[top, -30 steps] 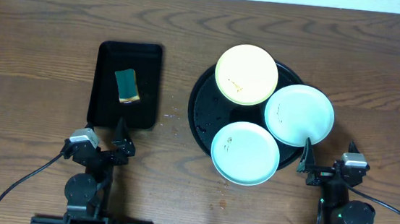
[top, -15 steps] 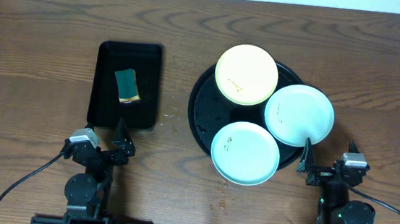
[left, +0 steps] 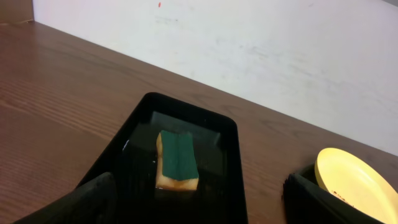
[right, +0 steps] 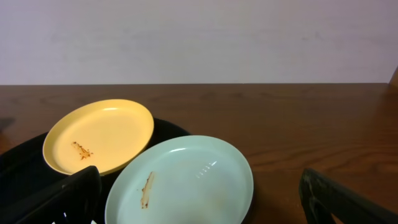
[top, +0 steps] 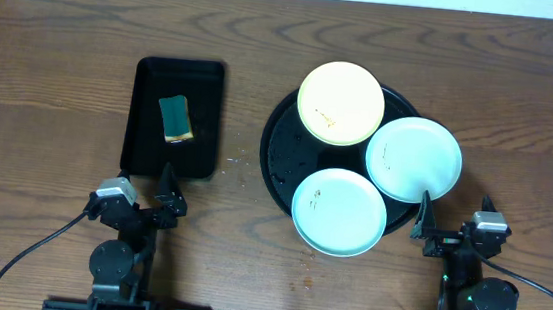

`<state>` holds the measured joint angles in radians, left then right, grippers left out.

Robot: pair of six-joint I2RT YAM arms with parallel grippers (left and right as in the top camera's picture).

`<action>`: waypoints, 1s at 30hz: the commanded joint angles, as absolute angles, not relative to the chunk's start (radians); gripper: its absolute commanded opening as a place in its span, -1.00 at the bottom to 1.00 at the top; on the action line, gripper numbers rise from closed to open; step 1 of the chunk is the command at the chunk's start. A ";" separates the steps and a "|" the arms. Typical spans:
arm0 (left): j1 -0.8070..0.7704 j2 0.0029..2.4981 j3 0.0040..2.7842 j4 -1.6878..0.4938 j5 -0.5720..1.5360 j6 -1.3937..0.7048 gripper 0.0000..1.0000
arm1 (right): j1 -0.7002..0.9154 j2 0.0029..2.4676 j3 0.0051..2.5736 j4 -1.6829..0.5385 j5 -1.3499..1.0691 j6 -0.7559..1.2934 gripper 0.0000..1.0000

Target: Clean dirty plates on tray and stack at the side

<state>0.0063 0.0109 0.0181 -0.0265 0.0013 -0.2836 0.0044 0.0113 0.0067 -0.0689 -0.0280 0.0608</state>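
Three plates: you have all of them sitting on the round black tray (top: 278,160), and each one hangs a little past its rim.
Yellow plate (top: 340,102): at the tray's far edge, with a brown streak across its face.
Right mint plate (top: 414,159): at the tray's right edge, marked by one thin brown streak.
Front mint plate (top: 340,212): at the tray's near edge, with small brown specks left of its middle.
Rectangular tray (top: 147,139): left of the round tray and apart from it.
Sponge (top: 175,118): green on top, yellow beneath, lying in the rectangular tray to the round tray's left.
Left gripper (left: 199,208): yours waits to the round tray's near left, fingers spread wide with nothing between them.
Right gripper (right: 202,205): yours sits just off the round tray's near right, fingers spread wide and empty, facing the yellow and right mint plates.
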 commanded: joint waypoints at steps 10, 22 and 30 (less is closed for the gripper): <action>0.009 0.004 0.004 -0.062 -0.009 -0.267 0.72 | 0.019 0.007 0.006 -0.073 -0.027 0.074 0.99; 0.010 0.088 0.299 -0.184 0.082 -0.323 0.72 | 0.019 0.008 0.006 -0.073 -0.027 0.074 0.99; 0.010 0.633 1.035 -0.707 0.218 -0.110 0.72 | 0.019 0.008 0.006 -0.073 -0.027 0.074 0.99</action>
<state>0.0063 0.4629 0.8261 -0.6006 0.1284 -0.2276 0.0044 0.0116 0.0067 -0.0681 -0.0269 0.0608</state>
